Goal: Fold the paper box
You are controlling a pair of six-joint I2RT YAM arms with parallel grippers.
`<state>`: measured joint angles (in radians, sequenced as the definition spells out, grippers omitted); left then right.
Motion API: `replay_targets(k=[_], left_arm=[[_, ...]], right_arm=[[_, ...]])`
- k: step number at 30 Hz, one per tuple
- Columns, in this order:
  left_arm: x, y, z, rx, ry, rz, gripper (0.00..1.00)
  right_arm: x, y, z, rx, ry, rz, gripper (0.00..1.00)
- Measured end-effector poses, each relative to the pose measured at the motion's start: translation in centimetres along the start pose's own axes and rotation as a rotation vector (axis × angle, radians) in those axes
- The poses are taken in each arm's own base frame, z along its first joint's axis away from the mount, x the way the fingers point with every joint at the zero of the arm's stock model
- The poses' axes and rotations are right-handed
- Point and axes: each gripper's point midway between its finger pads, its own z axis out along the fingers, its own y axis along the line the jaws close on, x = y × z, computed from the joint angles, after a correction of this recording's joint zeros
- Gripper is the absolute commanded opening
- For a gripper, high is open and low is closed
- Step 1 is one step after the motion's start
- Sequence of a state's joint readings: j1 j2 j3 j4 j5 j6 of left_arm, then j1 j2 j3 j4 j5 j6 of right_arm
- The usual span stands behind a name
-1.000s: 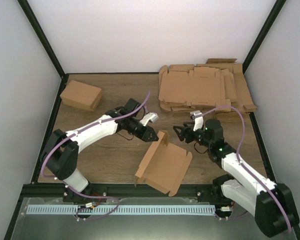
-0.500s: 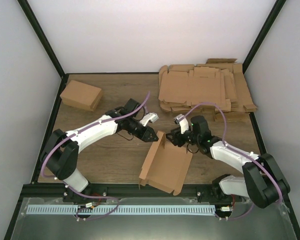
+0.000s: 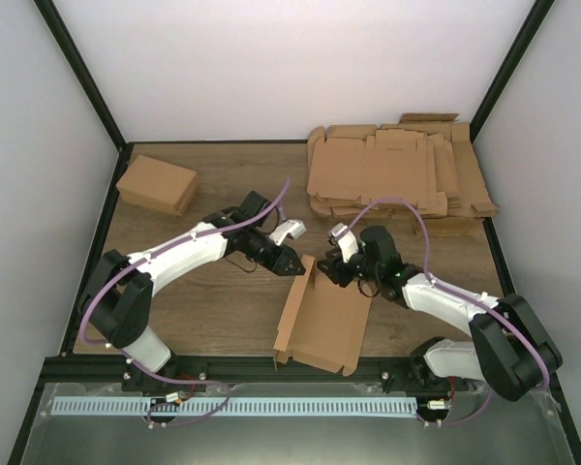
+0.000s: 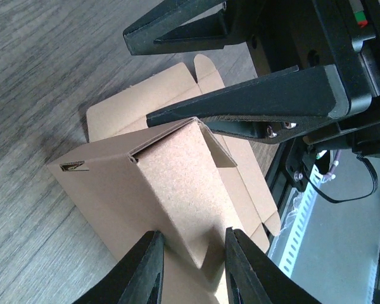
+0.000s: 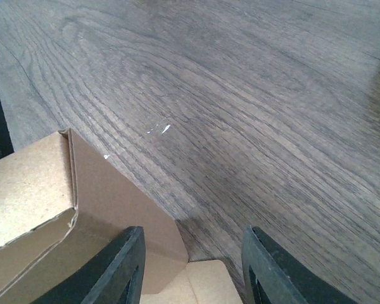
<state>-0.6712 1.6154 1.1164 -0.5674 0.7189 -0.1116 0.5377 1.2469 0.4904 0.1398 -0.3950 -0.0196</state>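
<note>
"Where's the paper box (image 3: pixel 321 325)?"

"On the table (image 3: pixel 213 300), on the arm-base side of the stack of flat blanks (image 3: pixel 397 174). It's half formed, with its left wall raised and its base lying flat and open."

"And the grippers?"

"The left gripper (image 4: pixel 193 235) pinches that raised wall. The right gripper (image 5: pixel 193 234) has its fingers apart, straddling a flap's edge."

"Anything else?"

"A closed brown box (image 3: pixel 157 184), well left of the stack."

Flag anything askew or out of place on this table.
The pile of flat brown cardboard blanks at the far right is ragged, sheets fanned out of line. The half-folded brown cardboard box lies crooked, its near corner seemingly past the table's front edge.
</note>
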Motion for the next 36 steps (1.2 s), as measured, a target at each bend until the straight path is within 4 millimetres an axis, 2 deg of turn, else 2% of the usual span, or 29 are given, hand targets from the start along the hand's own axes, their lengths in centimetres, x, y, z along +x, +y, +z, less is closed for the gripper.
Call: replay_targets(k=[11, 19, 31, 36], left_arm=[[0.4, 0.3, -0.4, 0.031, 0.016, -0.025, 0.29], [0.3, 0.6, -0.5, 0.036, 0.017, -0.022, 0.29], [-0.2, 0.7, -0.4, 0.035, 0.015, 0.002, 0.3], [-0.2, 0.7, -0.4, 0.033, 0.014, 0.005, 0.29]], right_arm=[[-0.2, 0.6, 0.4, 0.023, 0.007, -0.045, 0.47], [-1.1, 0.1, 0.9, 0.062, 0.08, -0.023, 0.49], [1.7, -0.3, 0.4, 0.113, 0.198, 0.08, 0.48], [1.8, 0.9, -0.2, 0.069, 0.186, 0.072, 0.48]])
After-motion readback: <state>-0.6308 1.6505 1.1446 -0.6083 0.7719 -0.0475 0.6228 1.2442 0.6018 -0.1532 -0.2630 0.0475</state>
